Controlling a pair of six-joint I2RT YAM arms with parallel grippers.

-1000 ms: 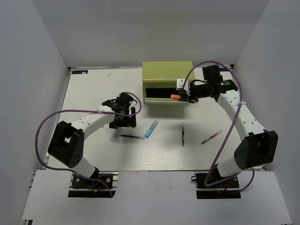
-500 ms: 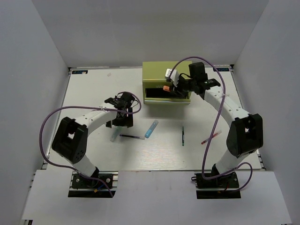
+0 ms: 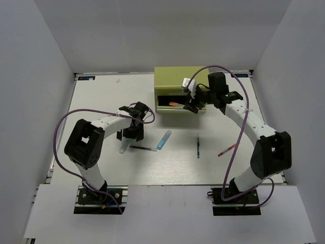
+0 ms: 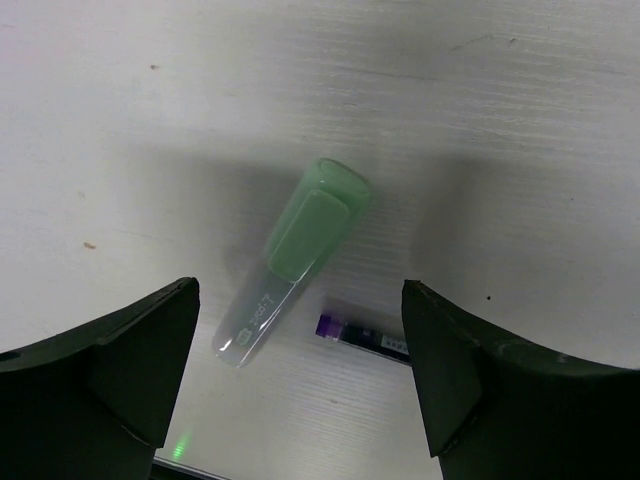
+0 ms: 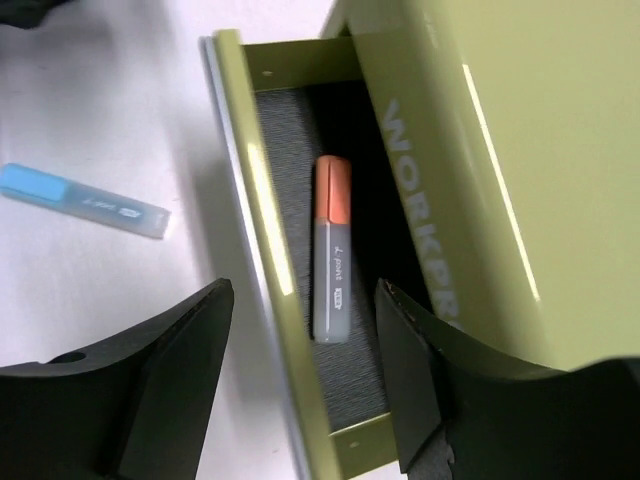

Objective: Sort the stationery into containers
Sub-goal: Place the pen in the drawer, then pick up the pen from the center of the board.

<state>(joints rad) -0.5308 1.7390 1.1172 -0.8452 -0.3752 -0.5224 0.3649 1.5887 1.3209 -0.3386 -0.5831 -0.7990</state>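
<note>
The right gripper hangs spread and empty over the drawer, where the orange marker lies flat, apparently sorted. The left gripper hovers, jaws wide, astride the green marker on the table, seemingly lined up to grasp.

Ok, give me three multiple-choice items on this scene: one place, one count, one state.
1. The orange marker lies: A on the table; B in the open drawer; C atop a pen.
2. Pens and markers on the table: A three; B five; C six.
3. The left gripper is: A open; B shut on a pen; C out of view.
Answers: B, it lies inside the pulled-out drawer. B: light-green marker, black pen, light-blue marker, dark-green pen, red pen. A, its fingers stand apart over the light-green marker.
</note>
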